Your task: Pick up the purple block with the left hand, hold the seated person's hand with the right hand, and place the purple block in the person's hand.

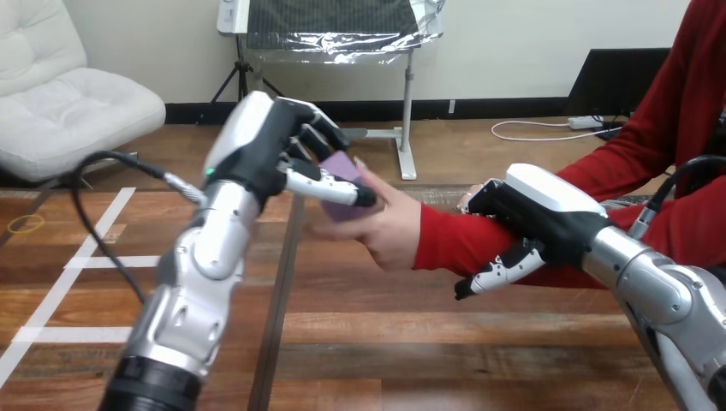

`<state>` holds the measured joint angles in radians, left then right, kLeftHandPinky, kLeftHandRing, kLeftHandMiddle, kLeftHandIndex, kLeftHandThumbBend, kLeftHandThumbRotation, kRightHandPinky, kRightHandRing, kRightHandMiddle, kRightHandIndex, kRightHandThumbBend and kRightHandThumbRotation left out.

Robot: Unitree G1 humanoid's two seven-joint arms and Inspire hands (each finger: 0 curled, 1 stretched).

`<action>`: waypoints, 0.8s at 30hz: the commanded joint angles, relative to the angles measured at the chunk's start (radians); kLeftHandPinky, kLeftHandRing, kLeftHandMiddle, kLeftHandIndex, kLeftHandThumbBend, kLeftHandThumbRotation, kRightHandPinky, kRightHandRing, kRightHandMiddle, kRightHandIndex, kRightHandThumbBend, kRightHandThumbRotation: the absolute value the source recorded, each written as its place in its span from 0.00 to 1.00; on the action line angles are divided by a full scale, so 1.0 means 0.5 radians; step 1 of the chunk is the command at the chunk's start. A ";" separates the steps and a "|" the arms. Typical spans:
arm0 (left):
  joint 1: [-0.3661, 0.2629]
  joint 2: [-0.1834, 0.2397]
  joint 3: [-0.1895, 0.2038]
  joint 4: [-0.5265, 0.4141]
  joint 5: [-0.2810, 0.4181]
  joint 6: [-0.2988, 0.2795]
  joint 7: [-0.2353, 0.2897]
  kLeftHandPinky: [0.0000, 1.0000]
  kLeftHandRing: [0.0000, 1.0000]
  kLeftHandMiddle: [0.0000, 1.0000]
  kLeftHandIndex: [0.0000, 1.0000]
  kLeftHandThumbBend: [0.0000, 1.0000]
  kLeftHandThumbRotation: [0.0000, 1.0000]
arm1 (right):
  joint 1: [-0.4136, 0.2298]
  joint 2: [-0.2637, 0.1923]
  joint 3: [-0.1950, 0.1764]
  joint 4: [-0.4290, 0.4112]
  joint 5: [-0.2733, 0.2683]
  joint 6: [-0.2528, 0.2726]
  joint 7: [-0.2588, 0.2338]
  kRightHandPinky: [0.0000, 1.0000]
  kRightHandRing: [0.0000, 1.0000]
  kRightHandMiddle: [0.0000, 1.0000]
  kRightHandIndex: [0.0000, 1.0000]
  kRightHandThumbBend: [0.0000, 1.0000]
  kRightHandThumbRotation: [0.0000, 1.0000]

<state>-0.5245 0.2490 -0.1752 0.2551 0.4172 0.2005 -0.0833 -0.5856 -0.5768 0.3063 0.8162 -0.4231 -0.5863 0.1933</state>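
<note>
Left hand [274, 145] is gripping the purple block [345, 167], fingers curling over its top, thumb crossing its near face. The block is sitting off the tabletop [411, 342], above the far middle, and touching the person's hand [389, 227]. That hand is extending in from the right edge, open, with its fingers pointing left just under the block. Right hand [535, 214] is lying over the red sleeve [441, 244] just behind the wrist, fingers going over the far side and thumb hanging down the near side, so it's clasping the forearm. Left arm is slanting up steeply from the near edge at left, wrist bending toward the right. Right arm is lying low from the near-right corner. As for room, open wood is showing between the two arms along the near edge. White tape lines [86, 261] and a small yellow ring [26, 224] are sitting by the left edge, well apart from both hands.
</note>
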 commanded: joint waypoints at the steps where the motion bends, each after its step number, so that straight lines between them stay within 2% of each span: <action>1: -0.180 -0.050 -0.014 0.075 -0.004 -0.062 0.055 0.30 0.35 0.41 0.43 0.79 0.00 | -0.099 0.096 -0.036 -0.135 0.051 -0.044 0.000 0.18 0.21 0.26 0.26 0.83 0.14; 11: -0.231 -0.134 -0.058 0.186 -0.007 -0.077 0.074 0.33 0.38 0.43 0.43 0.78 0.00 | -0.107 0.133 -0.045 -0.195 0.073 0.009 0.029 0.19 0.21 0.26 0.26 0.83 0.13; 24: -0.258 -0.182 -0.098 0.288 -0.008 -0.150 0.069 0.31 0.36 0.42 0.43 0.79 0.00 | -0.117 0.146 -0.048 -0.239 0.069 0.013 0.033 0.20 0.22 0.27 0.27 0.83 0.13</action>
<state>-0.5702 0.1926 -0.1870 0.3806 0.4152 0.1645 -0.0422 -0.5850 -0.5554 0.3054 0.8042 -0.4230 -0.5483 0.2113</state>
